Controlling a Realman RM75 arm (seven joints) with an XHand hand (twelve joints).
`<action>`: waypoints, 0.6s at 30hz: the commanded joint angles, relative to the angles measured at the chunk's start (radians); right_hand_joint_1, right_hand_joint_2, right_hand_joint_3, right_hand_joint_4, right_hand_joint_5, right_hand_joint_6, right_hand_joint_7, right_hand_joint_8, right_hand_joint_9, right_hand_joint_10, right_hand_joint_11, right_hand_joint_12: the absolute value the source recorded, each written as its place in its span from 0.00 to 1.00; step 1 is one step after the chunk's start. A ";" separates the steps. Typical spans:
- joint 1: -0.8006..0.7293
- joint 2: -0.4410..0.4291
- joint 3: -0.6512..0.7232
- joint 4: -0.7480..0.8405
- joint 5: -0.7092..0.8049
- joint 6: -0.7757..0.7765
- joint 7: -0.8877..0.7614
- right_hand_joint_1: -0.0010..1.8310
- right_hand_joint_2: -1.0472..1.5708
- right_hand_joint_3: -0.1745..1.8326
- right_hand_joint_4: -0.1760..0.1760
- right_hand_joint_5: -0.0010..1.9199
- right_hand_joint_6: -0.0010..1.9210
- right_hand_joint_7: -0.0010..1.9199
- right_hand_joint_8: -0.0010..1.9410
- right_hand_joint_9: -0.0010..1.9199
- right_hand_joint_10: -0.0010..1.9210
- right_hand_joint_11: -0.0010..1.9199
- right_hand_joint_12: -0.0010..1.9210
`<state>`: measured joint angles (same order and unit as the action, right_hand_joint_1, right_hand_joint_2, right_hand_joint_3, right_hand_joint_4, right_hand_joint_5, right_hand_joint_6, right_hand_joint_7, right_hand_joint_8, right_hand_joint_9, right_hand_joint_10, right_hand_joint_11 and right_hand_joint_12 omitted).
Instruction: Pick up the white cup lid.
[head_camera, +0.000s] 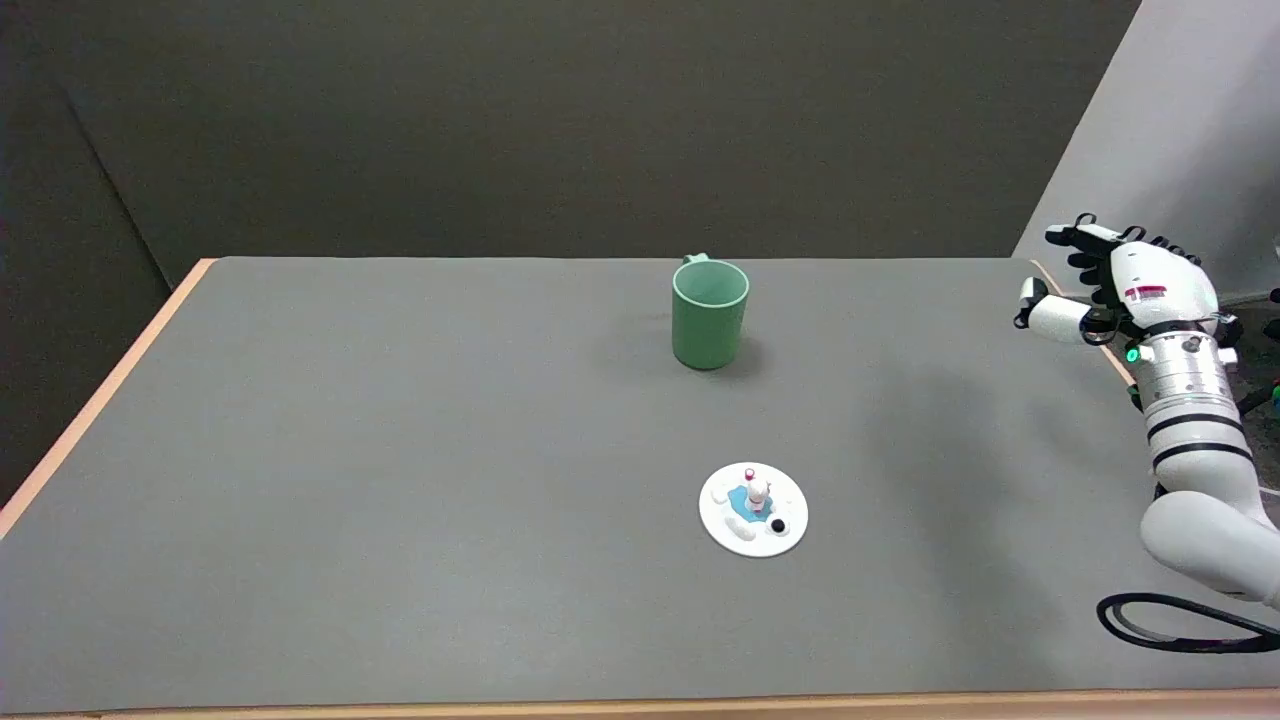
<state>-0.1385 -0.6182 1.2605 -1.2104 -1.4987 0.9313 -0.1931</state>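
Even, dim light; soft shadows

The right arm (1195, 440) rises from the lower right corner of the frame, its white segments banded in black. At the right edge, about mid-height, the right hand (1120, 290) points toward the left with fingers spread apart, holding nothing.

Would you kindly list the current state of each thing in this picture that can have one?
white cup lid: lying flat on the table, small figure on top, nothing holding it.
green mug: upright, uncovered, apart from the lid, farther across the table.
right hand: in the air over the table's right edge, fingers apart, holding nothing.
black cable: looped on the table at the lower right.
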 joint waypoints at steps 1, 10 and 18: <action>-0.002 -0.002 0.001 -0.005 -0.016 0.029 0.002 0.29 0.65 0.59 1.00 0.31 0.11 0.38 0.10 0.45 0.13 0.49 0.24; -0.070 0.009 0.025 -0.037 -0.025 -0.014 0.105 0.28 0.65 0.59 1.00 0.30 0.11 0.38 0.10 0.46 0.14 0.49 0.24; -0.285 -0.020 0.166 -0.205 -0.115 -0.042 0.168 0.33 0.66 0.56 0.98 0.31 0.10 0.38 0.10 0.47 0.12 0.50 0.22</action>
<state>-0.1788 -0.6181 1.2746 -1.2342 -1.5217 0.9410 -0.1447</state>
